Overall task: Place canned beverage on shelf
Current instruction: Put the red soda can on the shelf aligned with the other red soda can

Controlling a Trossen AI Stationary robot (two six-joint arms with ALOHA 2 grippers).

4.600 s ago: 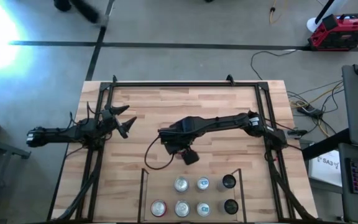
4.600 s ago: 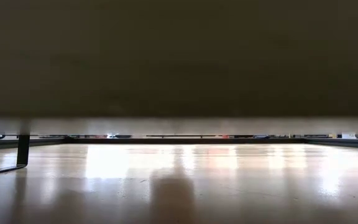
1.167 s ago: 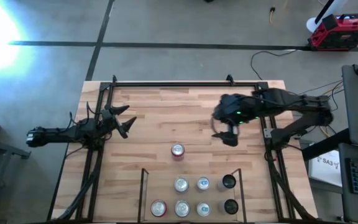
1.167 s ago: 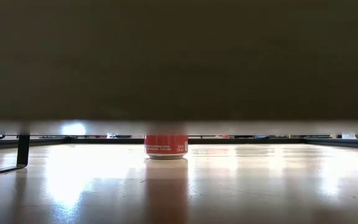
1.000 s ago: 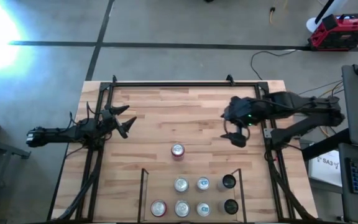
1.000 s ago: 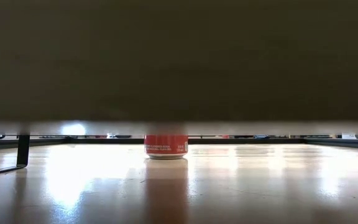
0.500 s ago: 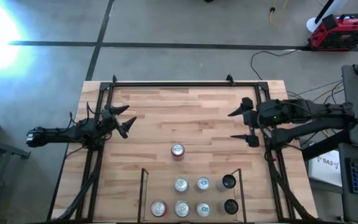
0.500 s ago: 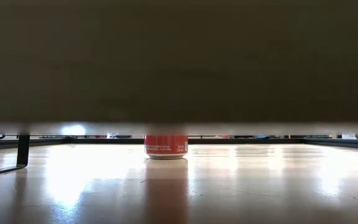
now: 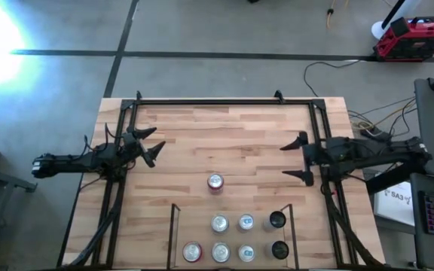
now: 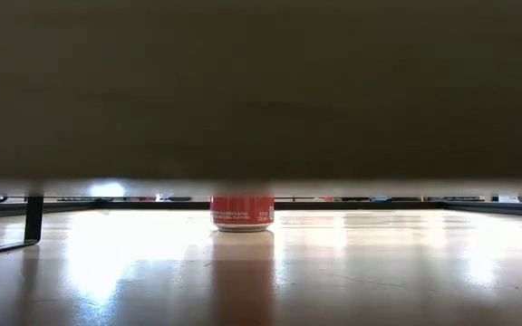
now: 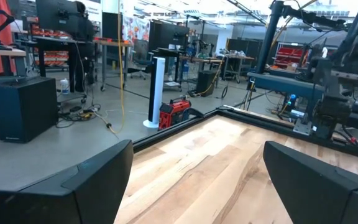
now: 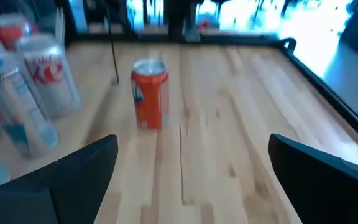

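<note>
1. Nearest me is the shelf (image 9: 232,239), a small bay between two thin black rails on the wood surface (image 9: 202,143). It already holds several cans: four silver-topped ones (image 9: 232,237), one red-rimmed can (image 9: 192,251) at the near left, and two dark-topped ones (image 9: 279,235) on the right.
2. Just beyond the shelf's open far side stands the red can (image 9: 215,182), upright, alone and held by nothing. It also shows in the right wrist view (image 12: 150,93) and at surface level (image 10: 241,212).
3. I judge the task to be done for this can: the right claw has just set it down and drawn back. The free slot seems to be the far-left corner, just near of where the can stands.
4. The right claw (image 9: 299,159) hovers at the right edge of the surface, spread wide and empty, facing the can. The next move calls for settling at the right edge, leaving the can standing.
5. The left claw (image 9: 149,144) waits at the left edge, well open, holding nothing.
6. In the way: the neighbouring silver cans and the left rail (image 9: 172,233) crowd that slot. The large black frame (image 9: 224,102) rims the surface beyond.
</note>
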